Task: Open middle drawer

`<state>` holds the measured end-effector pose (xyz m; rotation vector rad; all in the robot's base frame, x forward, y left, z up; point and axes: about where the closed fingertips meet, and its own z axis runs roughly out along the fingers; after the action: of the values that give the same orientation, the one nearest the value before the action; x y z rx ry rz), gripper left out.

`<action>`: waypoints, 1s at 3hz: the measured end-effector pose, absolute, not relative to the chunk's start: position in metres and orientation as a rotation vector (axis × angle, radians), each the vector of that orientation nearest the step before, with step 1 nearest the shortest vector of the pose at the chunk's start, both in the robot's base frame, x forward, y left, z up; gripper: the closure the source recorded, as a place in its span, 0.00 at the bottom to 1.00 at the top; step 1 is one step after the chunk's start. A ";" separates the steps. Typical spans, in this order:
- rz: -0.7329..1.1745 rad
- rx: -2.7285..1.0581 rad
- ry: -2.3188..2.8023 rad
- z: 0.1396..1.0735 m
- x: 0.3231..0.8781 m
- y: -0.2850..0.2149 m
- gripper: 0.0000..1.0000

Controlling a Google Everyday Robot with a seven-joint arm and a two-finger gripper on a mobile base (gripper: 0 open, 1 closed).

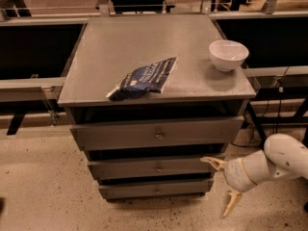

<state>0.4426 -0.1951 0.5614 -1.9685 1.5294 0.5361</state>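
The grey cabinet (159,47) has three drawer fronts. The middle drawer (125,169) is the mid-sized grey front with a small round knob (158,167) at its centre, and it sits flush and shut. My gripper (222,183) is low on the right, in front of the cabinet's right corner. It is open, with its tan fingers spread wide. The upper fingertip (210,161) is close to the right end of the middle drawer's front, well right of the knob. The lower fingertip (230,205) hangs near the floor.
A blue snack bag (144,77) and a white bowl (228,54) lie on the cabinet top. The taller top drawer (120,134) and the thin bottom drawer (125,190) are shut. Dark benches flank the cabinet, and cables (279,105) hang at the right. Speckled floor lies in front.
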 end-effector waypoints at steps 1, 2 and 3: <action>0.461 -2.080 1.437 0.516 0.446 -0.200 0.00; 0.461 -2.080 1.437 0.516 0.446 -0.200 0.00; 0.363 -2.060 1.502 0.502 0.468 -0.186 0.00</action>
<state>0.4683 -0.1861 0.5022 -2.0603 1.5022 0.3630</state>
